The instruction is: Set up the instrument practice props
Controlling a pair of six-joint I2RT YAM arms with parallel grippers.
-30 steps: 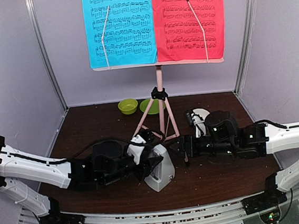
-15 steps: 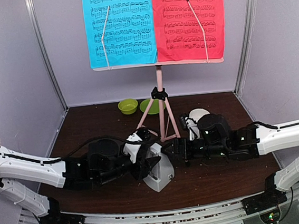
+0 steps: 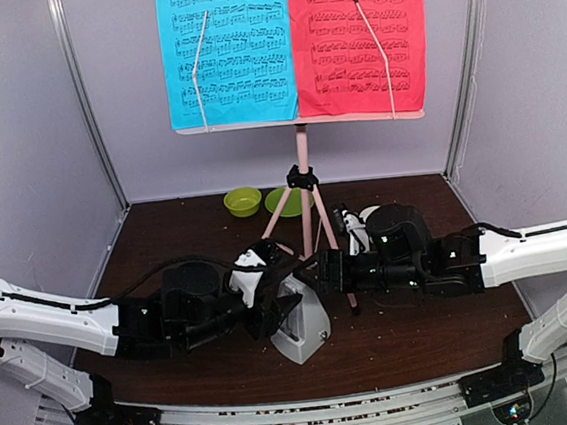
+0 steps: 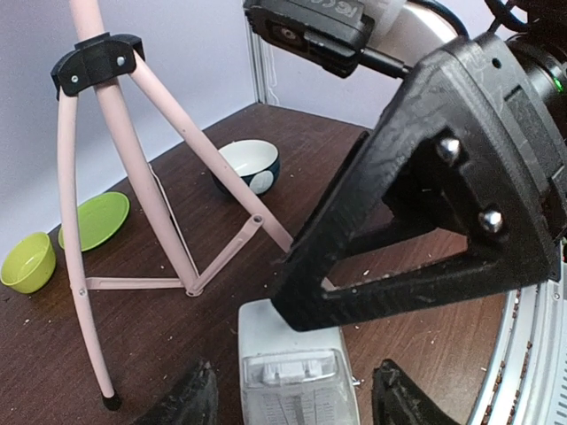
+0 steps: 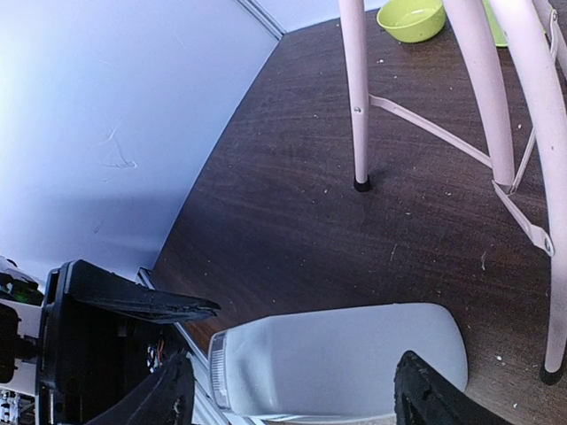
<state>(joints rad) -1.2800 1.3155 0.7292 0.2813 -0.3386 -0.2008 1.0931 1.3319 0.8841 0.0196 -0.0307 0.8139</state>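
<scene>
The pale pink music stand (image 3: 303, 160) stands at the back, with a blue sheet (image 3: 228, 52) and a red sheet (image 3: 357, 35) on its desk. The white metronome (image 3: 300, 326) stands upright on the table in front of the tripod. My left gripper (image 3: 272, 306) is open around its left side. In the left wrist view the metronome (image 4: 297, 372) sits between the fingers (image 4: 190, 403) with a gap on each side. My right gripper (image 3: 320, 274) is open by the metronome's top. In the right wrist view the metronome (image 5: 337, 354) lies just beyond the spread fingers (image 5: 168, 394).
A lime green bowl (image 3: 242, 201) and plate (image 3: 283, 202) lie behind the tripod. A small white bowl with a dark base (image 4: 250, 166) sits at the back right, partly hidden by my right arm. The tripod legs (image 5: 354, 88) stand close behind both grippers.
My left gripper has opened off the metronome, which stays upright. The right arm has moved left until its gripper reaches the metronome's top.
</scene>
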